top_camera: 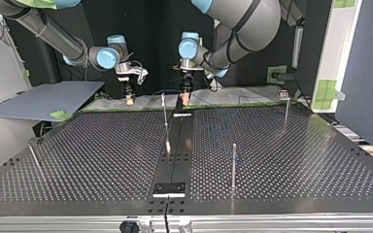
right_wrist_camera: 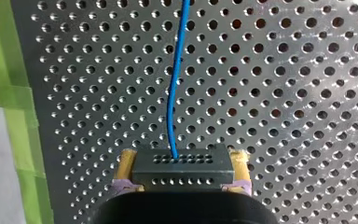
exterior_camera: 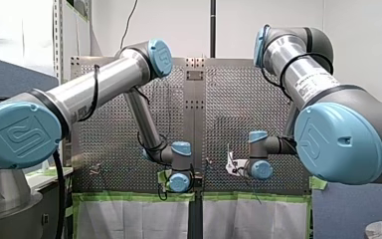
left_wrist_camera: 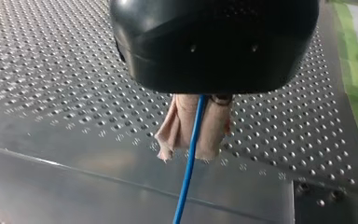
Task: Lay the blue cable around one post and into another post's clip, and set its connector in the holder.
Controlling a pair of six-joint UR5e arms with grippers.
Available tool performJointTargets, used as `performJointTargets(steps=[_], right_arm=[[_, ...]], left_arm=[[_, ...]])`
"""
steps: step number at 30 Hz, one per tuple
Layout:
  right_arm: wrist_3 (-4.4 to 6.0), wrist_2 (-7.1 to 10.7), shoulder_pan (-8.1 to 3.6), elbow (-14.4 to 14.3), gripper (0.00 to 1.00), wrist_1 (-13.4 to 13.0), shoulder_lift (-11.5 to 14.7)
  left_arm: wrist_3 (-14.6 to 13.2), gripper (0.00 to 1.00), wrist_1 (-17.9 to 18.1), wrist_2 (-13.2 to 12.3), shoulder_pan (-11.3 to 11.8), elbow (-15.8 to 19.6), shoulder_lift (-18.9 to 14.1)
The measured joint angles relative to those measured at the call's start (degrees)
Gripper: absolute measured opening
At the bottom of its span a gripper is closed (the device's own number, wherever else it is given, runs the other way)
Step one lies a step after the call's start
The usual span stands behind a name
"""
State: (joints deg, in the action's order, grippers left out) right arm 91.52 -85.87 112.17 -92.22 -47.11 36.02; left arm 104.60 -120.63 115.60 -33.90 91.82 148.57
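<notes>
Tape in green (right_wrist_camera: 16,98) marks the table's edge just beside my right gripper (right_wrist_camera: 182,161). Its yellow-padded fingers are closed against the two ends of a dark connector (right_wrist_camera: 200,170). The blue cable (right_wrist_camera: 172,93) leaves the connector's face and runs ahead over the perforated table (top_camera: 296,165).

My left gripper (left_wrist_camera: 191,151) has its beige pads pinched together on the same cable, which drops from between them toward the plate. A strip of tape lies off to one side, near that edge too.

The top view shows the room: both grippers hang at the table's far edge, near each other. Between them and the near edge the plate lies wide, broken by thin upright posts, one (top_camera: 164,109) just in front of the grippers, one (top_camera: 233,165) nearer the camera, one (top_camera: 285,109) at the view's right. A black block (top_camera: 170,188) sits at the middle of the near edge. The cable is too faint to trace there.

The front view shows the arms, and both grippers, small.
</notes>
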Motion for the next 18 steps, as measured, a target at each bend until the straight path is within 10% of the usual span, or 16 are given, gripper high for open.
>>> performJointTargets(steps=[18], right_arm=[[-1.70, -0.20, -1.60, 2.86, 0.00, 2.52, -0.10]], left_arm=[[-0.10, 0.00, 0.81, -2.80, -0.25, -2.84, 1.91]])
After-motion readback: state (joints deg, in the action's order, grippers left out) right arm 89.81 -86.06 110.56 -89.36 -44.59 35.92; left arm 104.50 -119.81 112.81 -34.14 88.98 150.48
